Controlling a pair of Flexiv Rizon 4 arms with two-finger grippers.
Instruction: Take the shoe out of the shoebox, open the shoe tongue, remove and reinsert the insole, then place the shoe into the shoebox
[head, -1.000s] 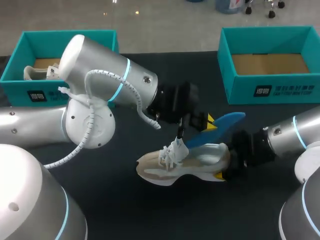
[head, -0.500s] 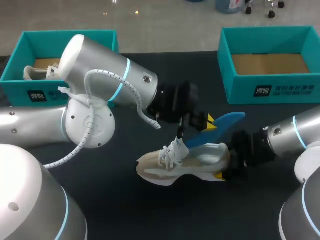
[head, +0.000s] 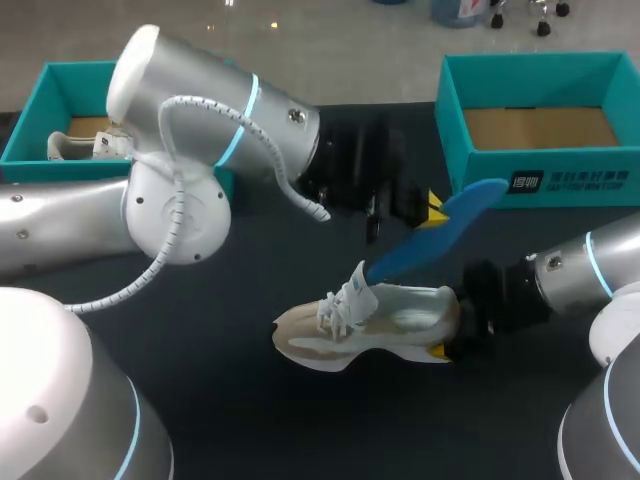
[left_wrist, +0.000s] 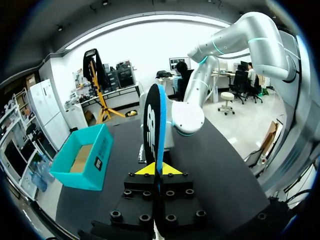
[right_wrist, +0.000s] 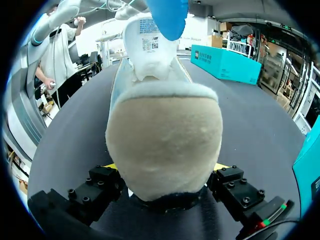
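Observation:
A beige and white shoe (head: 365, 325) lies on its sole in the middle of the dark table (head: 230, 400), toe pointing left. My right gripper (head: 452, 335) is shut on its heel; in the right wrist view the heel (right_wrist: 164, 145) fills the space between the fingers of this gripper (right_wrist: 166, 172). My left gripper (head: 428, 212) hangs above the shoe, shut on the blue insole (head: 440, 235). The insole slants down, with its lower tip just over the raised tongue (head: 358, 285). In the left wrist view the insole (left_wrist: 152, 120) stands edge-on between the yellow tips of the left gripper (left_wrist: 159, 170).
A teal shoebox (head: 60, 170) at the back left holds another shoe (head: 80, 145). A second teal shoebox (head: 540, 170) stands at the back right with only its cardboard floor showing. My left arm's large elbow (head: 190, 130) rises over the left half of the table.
My left arm has risen and drawn back, pulling the blue insole up out of the shoe until only its tip is near the tongue. The right gripper and shoe kept still.

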